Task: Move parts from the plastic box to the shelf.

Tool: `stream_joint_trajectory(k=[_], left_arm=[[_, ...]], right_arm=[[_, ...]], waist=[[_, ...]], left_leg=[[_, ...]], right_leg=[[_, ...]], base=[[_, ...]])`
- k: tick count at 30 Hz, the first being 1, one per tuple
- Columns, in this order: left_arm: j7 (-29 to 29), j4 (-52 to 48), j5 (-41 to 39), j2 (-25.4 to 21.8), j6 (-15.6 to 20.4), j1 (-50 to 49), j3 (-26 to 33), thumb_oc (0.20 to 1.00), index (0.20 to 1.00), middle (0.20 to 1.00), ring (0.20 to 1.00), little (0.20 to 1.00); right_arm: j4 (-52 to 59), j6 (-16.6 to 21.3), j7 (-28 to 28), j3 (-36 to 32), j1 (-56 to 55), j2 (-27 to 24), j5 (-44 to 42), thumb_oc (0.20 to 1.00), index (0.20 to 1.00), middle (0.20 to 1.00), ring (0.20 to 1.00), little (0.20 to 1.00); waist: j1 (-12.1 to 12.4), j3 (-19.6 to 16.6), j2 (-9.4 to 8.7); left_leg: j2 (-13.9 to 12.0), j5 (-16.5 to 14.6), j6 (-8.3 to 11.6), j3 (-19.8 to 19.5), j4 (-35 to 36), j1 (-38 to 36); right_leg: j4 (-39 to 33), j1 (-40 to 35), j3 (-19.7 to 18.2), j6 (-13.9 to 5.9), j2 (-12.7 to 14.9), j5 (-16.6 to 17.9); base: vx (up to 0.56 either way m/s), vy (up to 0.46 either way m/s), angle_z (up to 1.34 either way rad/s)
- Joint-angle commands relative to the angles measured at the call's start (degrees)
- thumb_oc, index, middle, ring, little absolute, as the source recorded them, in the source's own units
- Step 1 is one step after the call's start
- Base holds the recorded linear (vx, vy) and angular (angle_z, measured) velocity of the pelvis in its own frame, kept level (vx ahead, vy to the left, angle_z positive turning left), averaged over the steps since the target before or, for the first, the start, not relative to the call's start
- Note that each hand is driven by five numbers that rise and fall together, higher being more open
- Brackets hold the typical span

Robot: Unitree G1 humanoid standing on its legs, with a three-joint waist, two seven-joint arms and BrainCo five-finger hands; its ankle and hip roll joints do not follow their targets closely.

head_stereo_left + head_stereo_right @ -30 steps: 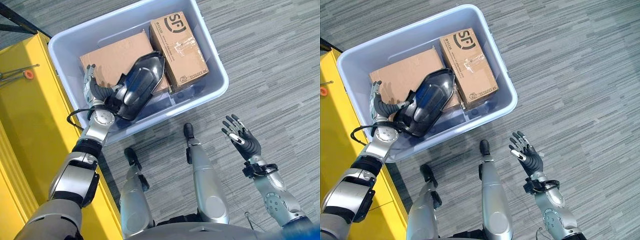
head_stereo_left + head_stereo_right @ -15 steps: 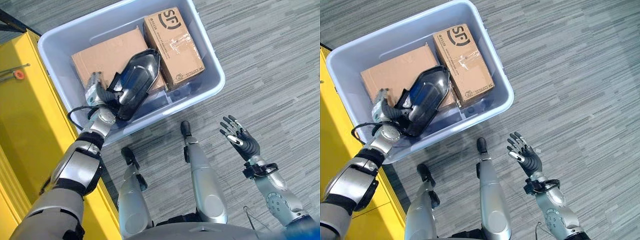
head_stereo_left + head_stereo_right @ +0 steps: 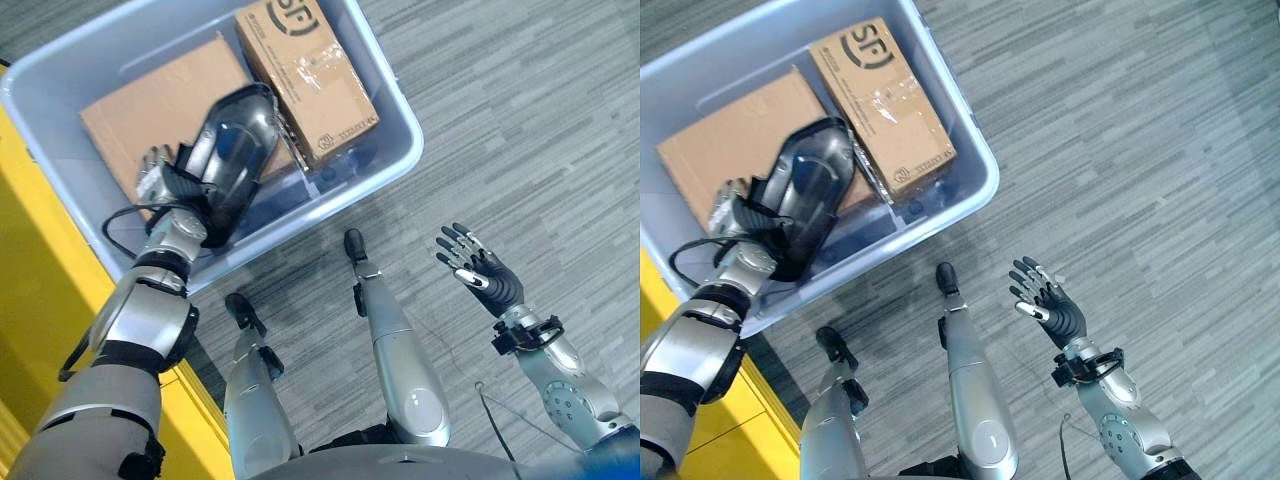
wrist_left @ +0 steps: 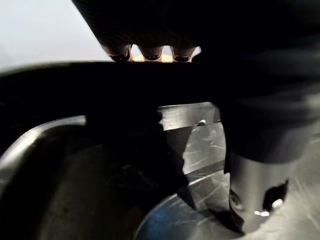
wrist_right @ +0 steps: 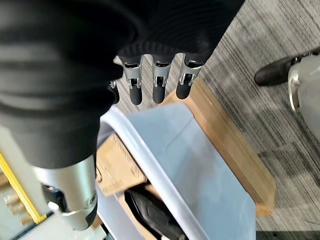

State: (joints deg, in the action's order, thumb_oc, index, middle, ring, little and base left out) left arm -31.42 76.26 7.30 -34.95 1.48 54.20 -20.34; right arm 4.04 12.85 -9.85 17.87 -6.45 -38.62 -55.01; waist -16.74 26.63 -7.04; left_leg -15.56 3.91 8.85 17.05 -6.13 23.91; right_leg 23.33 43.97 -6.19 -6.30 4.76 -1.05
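A pale blue plastic box (image 3: pixel 395 165) stands on the carpet and holds two cardboard boxes and a glossy black moulded part (image 3: pixel 232 150). The part lies slanted over the larger cardboard box (image 3: pixel 140 100). My left hand (image 3: pixel 163 186) reaches over the box's near wall, its fingers still straight beside the part's lower end. In the left wrist view the thumb (image 4: pixel 256 200) presses the part's dark shell (image 4: pixel 75 175). My right hand (image 3: pixel 487 281) hangs open, palm down, over the carpet to the right, away from the box.
A yellow shelf (image 3: pixel 40 300) runs along the left, close beside the box. The smaller printed cardboard box (image 3: pixel 305 65) lies at the plastic box's right side. In the right wrist view a wooden board (image 5: pixel 235 145) shows under the plastic box (image 5: pixel 200 175).
My left hand's fingers, still straight, have moved down beside the black part's lower end. The camera has shifted, so the box sits further left. The right hand has not moved.
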Motion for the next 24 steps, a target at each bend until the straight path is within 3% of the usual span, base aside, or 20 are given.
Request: stream_joint_trajectory(k=[1,2,24], left_arm=[[4.3,2.6,-3.3,-3.9,-1.1,-1.6,3.9,0.325,0.325,0.325,0.325,0.325],[4.7,2.7,-3.2,-4.2,-1.3,-1.6,3.7,0.200,0.200,0.200,0.200,0.200],[8.5,1.2,-0.9,-0.4,0.1,-9.4,4.8,0.200,0.200,0.200,0.200,0.200]], right_arm=[[0.5,1.3,-1.1,-1.4,0.6,1.6,-1.4,1.000,1.000,1.000,1.000,1.000],[0.3,1.2,-1.3,-1.4,0.6,1.8,-1.4,1.000,1.000,1.000,1.000,1.000],[1.1,0.5,-2.4,-3.2,-1.8,1.4,-1.7,1.000,1.000,1.000,1.000,1.000]], waist=[[-0.3,-0.5,-4.18],[-0.4,-0.6,-4.24],[0.2,-3.5,-2.45]], left_leg=[[-4.0,-6.8,1.26,-5.8,-11.8,2.8],[-4.0,-6.9,1.26,-5.8,-11.9,3.1],[-3.1,-7.4,1.64,-5.2,-9.9,-1.6]], right_leg=[[-5.5,-5.8,0.2,-4.66,4.1,2.6],[-5.3,-5.4,0.1,-4.63,4.0,2.7],[-7.0,-10.0,-0.1,-4.70,4.6,2.9]], base=[[-0.01,-0.014,-0.07],[-0.01,-0.019,-0.06],[0.00,0.001,-0.01]])
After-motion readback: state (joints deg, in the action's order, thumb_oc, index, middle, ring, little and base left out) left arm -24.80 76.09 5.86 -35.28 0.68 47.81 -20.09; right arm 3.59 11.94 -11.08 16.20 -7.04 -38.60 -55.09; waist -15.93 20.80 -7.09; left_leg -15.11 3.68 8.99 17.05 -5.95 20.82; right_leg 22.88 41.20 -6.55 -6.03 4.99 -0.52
